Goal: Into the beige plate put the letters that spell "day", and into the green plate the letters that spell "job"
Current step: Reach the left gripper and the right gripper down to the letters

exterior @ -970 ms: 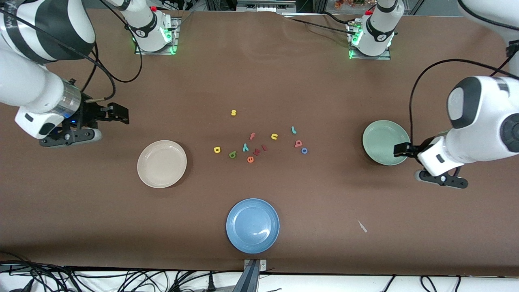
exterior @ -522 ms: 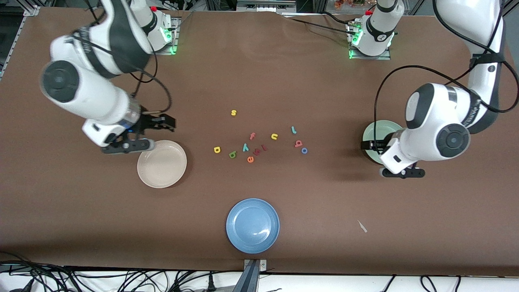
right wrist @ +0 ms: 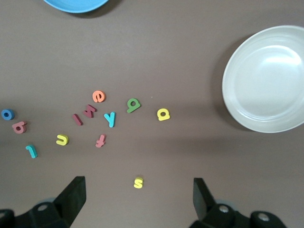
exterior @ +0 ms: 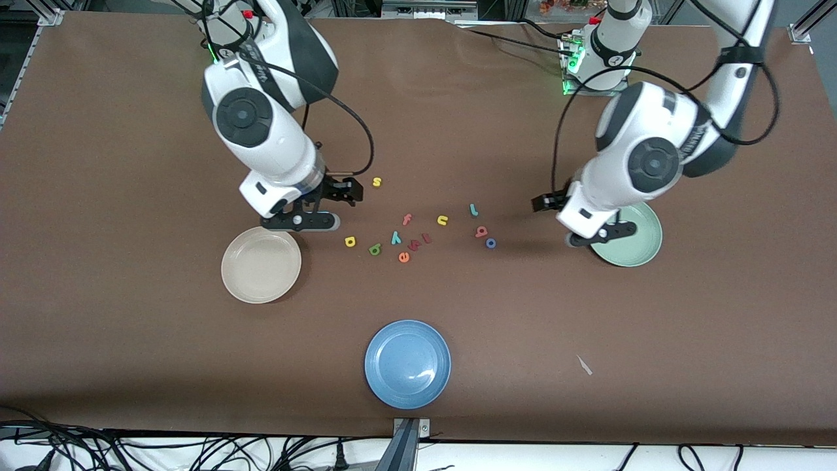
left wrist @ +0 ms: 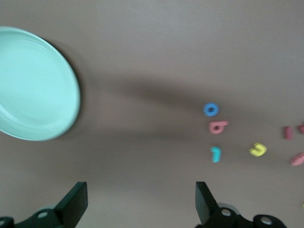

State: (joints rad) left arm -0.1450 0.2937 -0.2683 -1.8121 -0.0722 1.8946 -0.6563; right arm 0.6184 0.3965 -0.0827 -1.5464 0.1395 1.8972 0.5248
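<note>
Both plates lie empty on the tabletop (exterior: 131,327): the beige plate (exterior: 261,264) toward the right arm's end, the green plate (exterior: 631,235) toward the left arm's. Between them lie yellow "a" (exterior: 350,241), green "d" (exterior: 375,249), teal "y" (exterior: 395,237), teal "j" (exterior: 474,210), pinkish-red "b" (exterior: 481,231) and blue "o" (exterior: 490,243). The right gripper (exterior: 350,191) hangs wide beside the "a"; the left gripper (exterior: 544,203), wide, hangs beside the green plate.

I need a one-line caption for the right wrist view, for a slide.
Open right end effector above scattered toy letters, with the empty beige plate beside them and the blue plate at the edge.
</note>
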